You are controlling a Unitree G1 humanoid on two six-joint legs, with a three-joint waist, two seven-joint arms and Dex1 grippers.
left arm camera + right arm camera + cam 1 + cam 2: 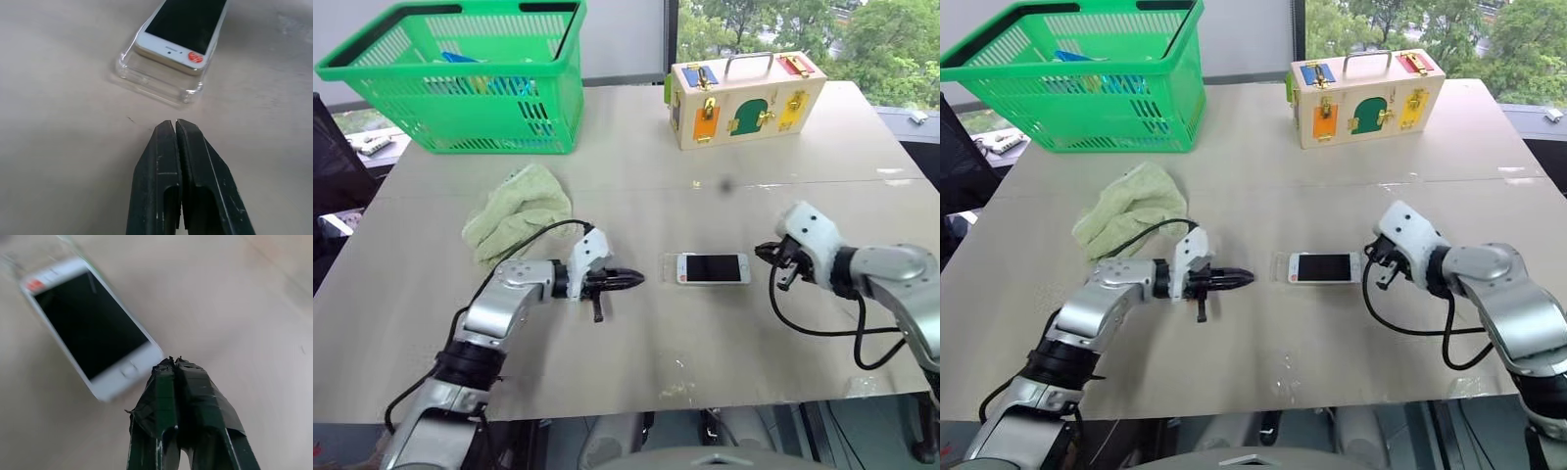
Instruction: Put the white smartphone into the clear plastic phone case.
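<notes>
White smartphone (713, 268) overhangs clear plastic phone case (156, 85), grippers apart.

White smartphone (93, 323): blurred in right wrist view; far end cropped in left wrist view. Green basket (460, 78): top cropped, contents indistinct.
</notes>
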